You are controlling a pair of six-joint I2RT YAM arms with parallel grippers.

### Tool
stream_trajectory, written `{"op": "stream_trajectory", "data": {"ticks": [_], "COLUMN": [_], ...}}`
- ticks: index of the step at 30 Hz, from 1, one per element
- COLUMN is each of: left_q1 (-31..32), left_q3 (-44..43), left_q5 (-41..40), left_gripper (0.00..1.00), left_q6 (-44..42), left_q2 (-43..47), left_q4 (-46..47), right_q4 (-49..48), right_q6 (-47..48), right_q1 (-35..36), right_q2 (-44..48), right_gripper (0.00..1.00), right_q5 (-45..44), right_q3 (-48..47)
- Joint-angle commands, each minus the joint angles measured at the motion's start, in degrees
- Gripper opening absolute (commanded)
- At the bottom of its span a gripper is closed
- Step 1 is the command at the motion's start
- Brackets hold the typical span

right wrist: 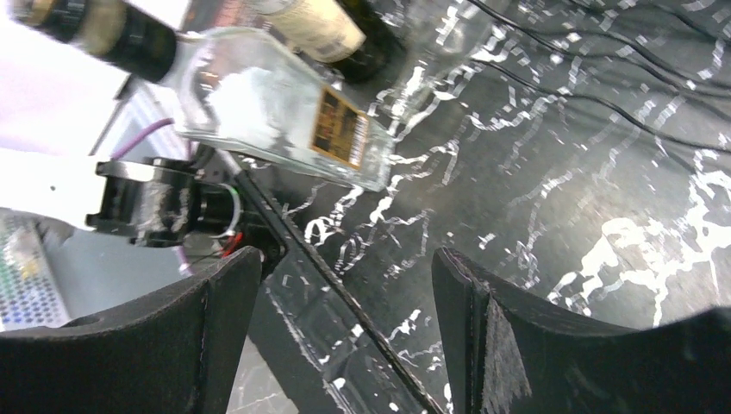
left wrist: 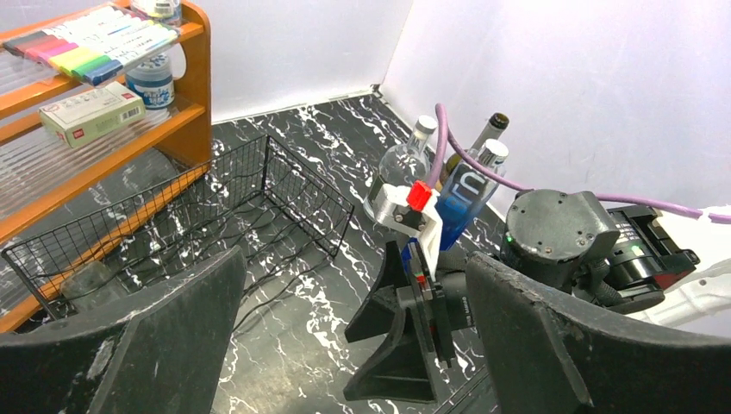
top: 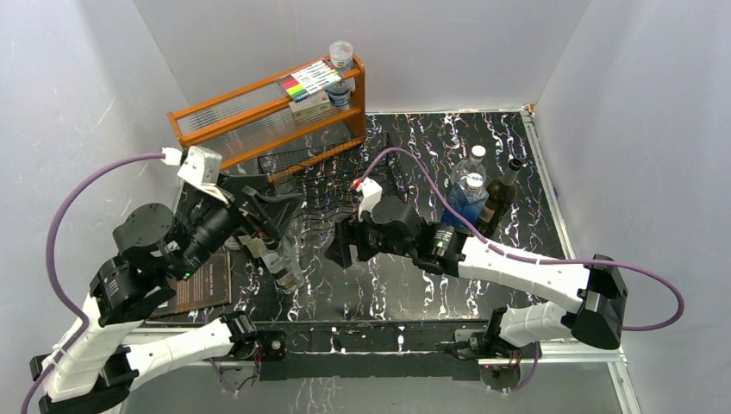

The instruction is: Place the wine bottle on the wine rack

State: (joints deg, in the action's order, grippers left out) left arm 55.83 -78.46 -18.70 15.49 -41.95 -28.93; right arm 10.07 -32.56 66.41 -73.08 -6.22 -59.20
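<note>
Desk [top: 388, 289]: black, white-veined marble pattern.

Left gripper [top: 265, 222]: fingers spread wide. Its wrist view shows nothing between them.

Right gripper [top: 338, 247]: fingers also apart, with only bare desk in the gap in its own view. It points toward the left arm.

Wine bottle [top: 282, 263]: dark glass, round, cream label, beside a clear flat-sided bottle. It is on the near-left part of the desk, just beside the left gripper. Neither gripper holds it. The right wrist view shows it only in part, at the top edge of the frame. I cannot tell whether it stands or lies.

Low black wire wine rack [top: 315, 177]: sits further back, just in front of the orange wooden shelf [top: 259, 112]. The wine bottle is outside the rack.

Far right of desk, well apart from the rack, three bottles stand upright close together:
- dark green glass bottle [top: 500, 194]
- blue bottle [top: 465, 205]
- clear round bottle with a pale cap [top: 472, 164]
</note>
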Motion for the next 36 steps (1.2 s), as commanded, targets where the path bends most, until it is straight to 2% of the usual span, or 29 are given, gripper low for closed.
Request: {"op": "stream_trajectory", "data": {"ticks": [1, 4, 6, 9, 16, 19, 24, 30, 36], "left_q1": [-0.14, -0.17, -0.17, -0.18, -0.11, -0.16, -0.18, -0.11, -0.17], "left_q3": [-0.46, -1.68, -1.94, -2.24, -7.96, -10.98, -12.49, -11.43, -10.56], "left_q5": [-1.76, -2.37, -2.94, -4.08, -11.35, -12.05, -12.37, -13.06, -14.1], "left_gripper": [0.98, 0.98, 0.98, 0.98, 0.98, 0.98, 0.98, 0.98, 0.98], "left_q6": [0.69, 0.99, 1.27, 1.45, 0.63, -1.02, -2.45, -2.57, -2.63], "left_q2": [1.44, 2.35, 3.36, 4.39, 6.39, 6.15, 6.0, 6.74, 7.41], "left_q4": [-0.61, -2.2, -3.19, -4.2, -4.3, -4.27, -4.29, -4.29, -4.51], "right_q4": [-7.01, -10.18, -7.95, -4.3, -5.65, -5.32, -4.17, -1.21, -1.09], "right_q6": [3.99, 4.35, 4.79, 5.98, 6.19, 6.15, 8.62, 11.65, 12.06], "right_q1": [0.6, 1.06, 1.63, 4.84, 9.27, 10.19, 11.41, 13.39, 14.11], "right_q2": [-0.31, -1.63, -4.01, -8.32, -16.46, -19.26, -24.3, -30.41, -31.27], "right_gripper": [0.82, 0.82, 0.82, 0.82, 0.82, 0.82, 0.81, 0.74, 0.65], "right_q5": [7.73, 8.2, 7.7, 3.08, -7.77, -12.42, -15.45, -20.39, -21.76], "right_q3": [-4.69, -6.15, -9.83, -16.15, -23.47, -26.66, -32.44, -38.73, -39.04]}}
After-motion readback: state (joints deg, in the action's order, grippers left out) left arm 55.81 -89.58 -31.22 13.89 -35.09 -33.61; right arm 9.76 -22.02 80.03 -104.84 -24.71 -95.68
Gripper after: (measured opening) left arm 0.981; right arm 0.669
